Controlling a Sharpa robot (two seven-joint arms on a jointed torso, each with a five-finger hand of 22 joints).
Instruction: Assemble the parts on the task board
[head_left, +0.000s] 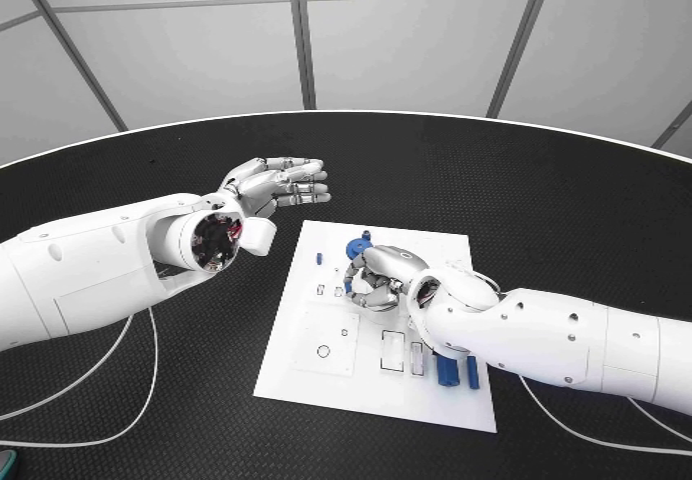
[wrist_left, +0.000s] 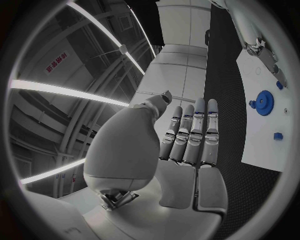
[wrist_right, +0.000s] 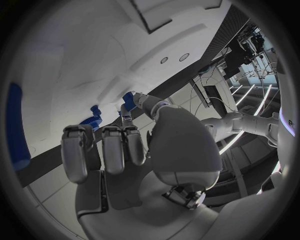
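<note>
The white task board (head_left: 310, 350) lies mid-table. On its far end sits a blue gear (head_left: 358, 246), with a small blue peg (head_left: 319, 258) to its left. Two blue bars (head_left: 449, 369) stand side by side at the near right. My right hand (head_left: 379, 279) hovers low over the board just near of the gear, fingers curled; its thumb and a finger pinch a small blue part (wrist_right: 128, 100) beside the gear (wrist_right: 94, 120). My left hand (head_left: 276, 186) is raised off the board's far left corner, fingers straight and holding nothing. From there I see the gear (wrist_left: 264, 102) and the peg (wrist_left: 278, 136).
Black outlines of slots (head_left: 392, 351) mark the board's near half. Around the board spreads the black table (head_left: 548, 200), whose curved far edge meets grey wall panels. White cables (head_left: 137, 390) trail across the table at the near left.
</note>
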